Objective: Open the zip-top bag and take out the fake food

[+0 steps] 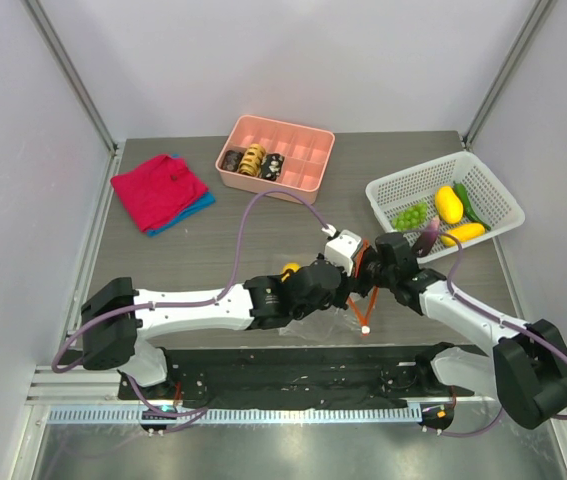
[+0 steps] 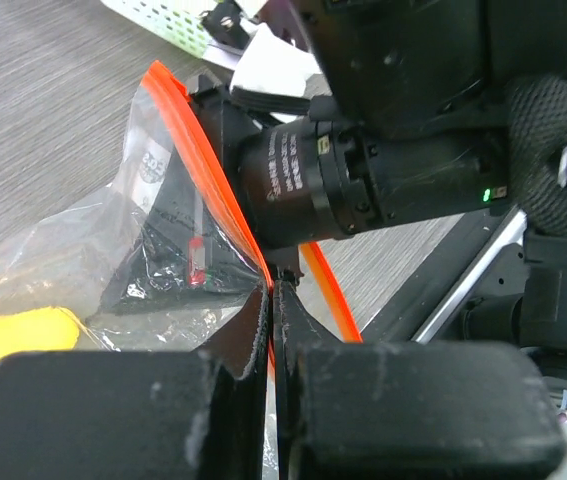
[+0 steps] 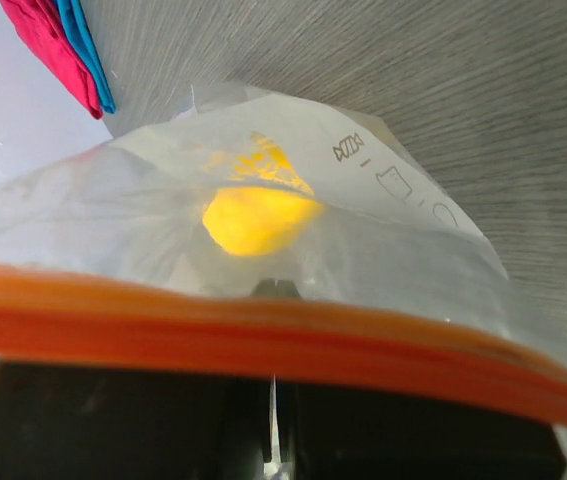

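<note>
Left tool (image 2: 271, 300) has its fingers pressed together on the orange-red zipper strip (image 2: 195, 172) of the zip-top bag (image 2: 93, 240). The right tool (image 3: 273, 425) is clamped on the same strip from the other side. The bag sits between them at the counter's (image 1: 213, 240) front middle, with one yellow fake food piece (image 3: 258, 220) inside. Green grapes (image 1: 410, 215), a purple eggplant (image 1: 428, 236) and more yellow pieces lie in the white basket (image 1: 391, 196) to the right.

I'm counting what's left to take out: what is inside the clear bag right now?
One yellow piece shows through the bag. Anything else inside is hidden by the orange strip and the creased plastic.
</note>
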Tool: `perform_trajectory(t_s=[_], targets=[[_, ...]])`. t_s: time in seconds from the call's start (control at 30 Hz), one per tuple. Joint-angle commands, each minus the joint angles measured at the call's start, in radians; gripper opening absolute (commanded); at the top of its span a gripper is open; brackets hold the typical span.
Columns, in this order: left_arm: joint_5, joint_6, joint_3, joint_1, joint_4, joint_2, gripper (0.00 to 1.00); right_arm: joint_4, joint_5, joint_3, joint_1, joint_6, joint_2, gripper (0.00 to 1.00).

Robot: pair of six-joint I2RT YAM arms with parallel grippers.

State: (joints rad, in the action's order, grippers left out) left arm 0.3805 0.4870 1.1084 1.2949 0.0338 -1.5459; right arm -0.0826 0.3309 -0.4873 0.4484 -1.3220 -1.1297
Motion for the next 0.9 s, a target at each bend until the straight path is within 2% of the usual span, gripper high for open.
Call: perform_trajectory(t_s=[0.0,0.03,0.13,0.33,0.67,0.83,0.87], targets=[[0.0,-0.008,0.028,-0.002,0.068,0.047,0.0,0.078,-0.021,0.009,0.012,0.168,0.022,0.01],[0.001,-0.008,0.033,-0.002,0.058,0.046,0.0,0.108,-0.02,0.019,0.013,0.249,0.024,0.01],[-0.006,-0.004,0.051,-0.002,0.054,0.035,0.0,0.242,0.034,0.076,0.012,0.354,0.01,0.01],[-0.034,0.018,0.07,-0.002,0.071,0.02,0.0,0.311,0.031,0.076,0.044,0.437,-0.036,0.03],[-0.023,0.016,0.106,-0.002,0.045,-0.008,0.0,0.567,-0.029,0.231,0.105,0.454,0.068,0.39],[-0.009,0.045,0.152,-0.002,-0.031,-0.049,0.01,0.616,-0.043,0.274,0.115,0.461,0.035,0.44],[-0.002,0.054,0.159,-0.002,-0.058,-0.051,0.06,0.638,-0.038,0.279,0.113,0.463,0.028,0.45]])
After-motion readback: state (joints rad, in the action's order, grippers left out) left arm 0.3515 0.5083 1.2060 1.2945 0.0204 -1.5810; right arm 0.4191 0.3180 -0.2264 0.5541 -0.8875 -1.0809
